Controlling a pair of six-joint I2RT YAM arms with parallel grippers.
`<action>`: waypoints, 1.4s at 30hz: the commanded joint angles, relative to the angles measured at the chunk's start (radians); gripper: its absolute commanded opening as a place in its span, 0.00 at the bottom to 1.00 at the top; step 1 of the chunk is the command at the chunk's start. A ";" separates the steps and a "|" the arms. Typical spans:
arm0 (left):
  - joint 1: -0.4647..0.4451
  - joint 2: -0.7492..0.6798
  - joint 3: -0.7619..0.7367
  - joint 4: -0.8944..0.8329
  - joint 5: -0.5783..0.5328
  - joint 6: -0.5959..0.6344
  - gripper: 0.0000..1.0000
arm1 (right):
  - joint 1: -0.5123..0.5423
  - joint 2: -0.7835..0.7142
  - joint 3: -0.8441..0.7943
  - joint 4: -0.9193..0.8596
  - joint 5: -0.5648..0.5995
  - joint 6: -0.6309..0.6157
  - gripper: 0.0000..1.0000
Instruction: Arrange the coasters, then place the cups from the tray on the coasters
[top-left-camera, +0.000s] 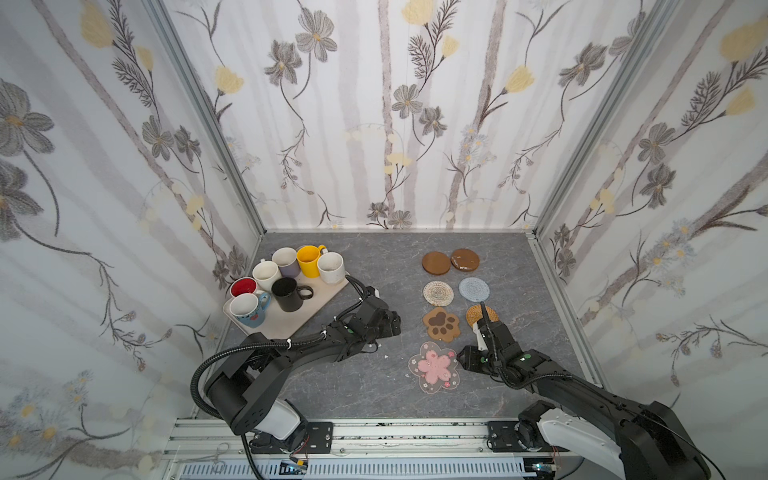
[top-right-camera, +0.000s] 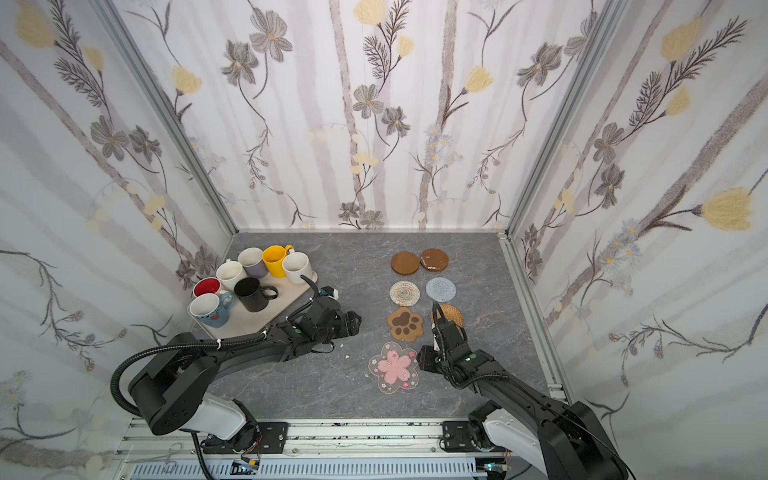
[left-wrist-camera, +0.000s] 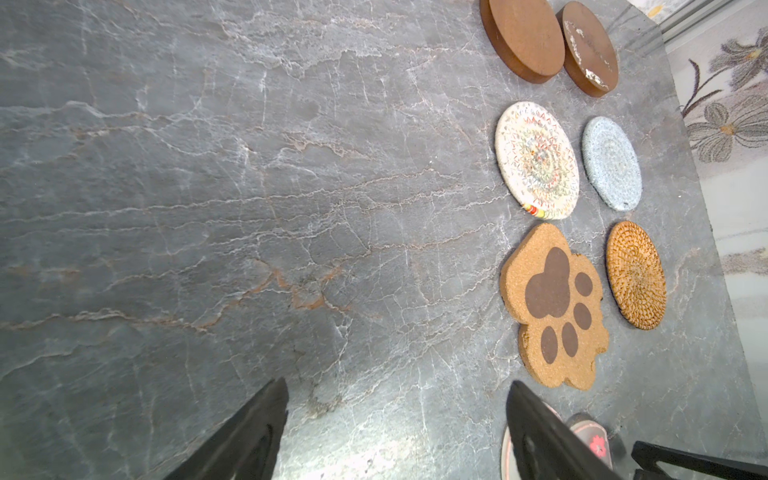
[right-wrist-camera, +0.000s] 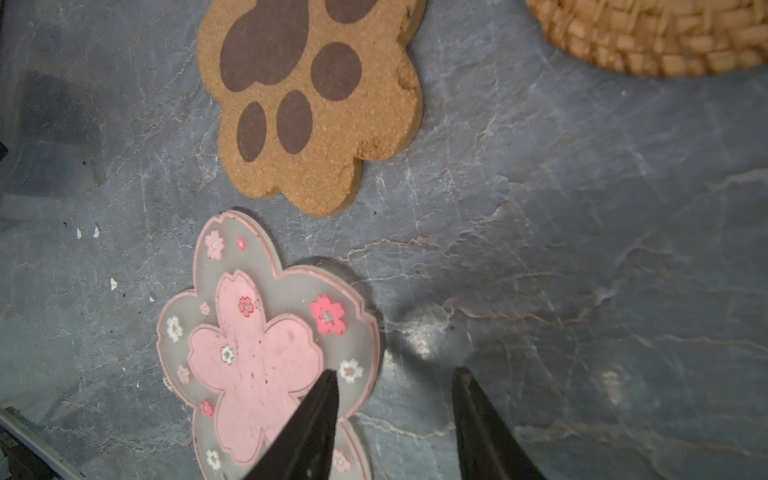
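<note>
At six o'clock from paw coaster (top-left-camera: 441, 324), right gripper (right-wrist-camera: 395, 372) half-open, left gripper (left-wrist-camera: 399, 386) wide, both empty; right's fingertip (right-wrist-camera: 320, 399) may drag flower coaster (right-wrist-camera: 249, 353) askew.

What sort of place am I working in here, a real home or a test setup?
Most likely a staged robot test booth: floral wallpaper panels in aluminium framing, a marble-look tabletop, and a metal mounting rail along the front.

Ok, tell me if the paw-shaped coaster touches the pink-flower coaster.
Apart. The right wrist view shows a strip of grey table between the paw-shaped coaster and the pink-flower coaster.
</note>
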 joint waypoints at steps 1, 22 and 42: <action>0.000 -0.009 0.000 0.007 -0.001 0.007 0.85 | 0.000 -0.036 0.013 -0.018 0.046 0.016 0.47; -0.245 -0.103 -0.109 -0.088 0.120 0.017 0.43 | -0.039 -0.060 0.162 -0.029 0.020 -0.046 0.48; -0.301 -0.008 -0.058 -0.088 0.109 -0.057 0.47 | -0.109 -0.088 0.168 0.007 -0.058 -0.113 0.76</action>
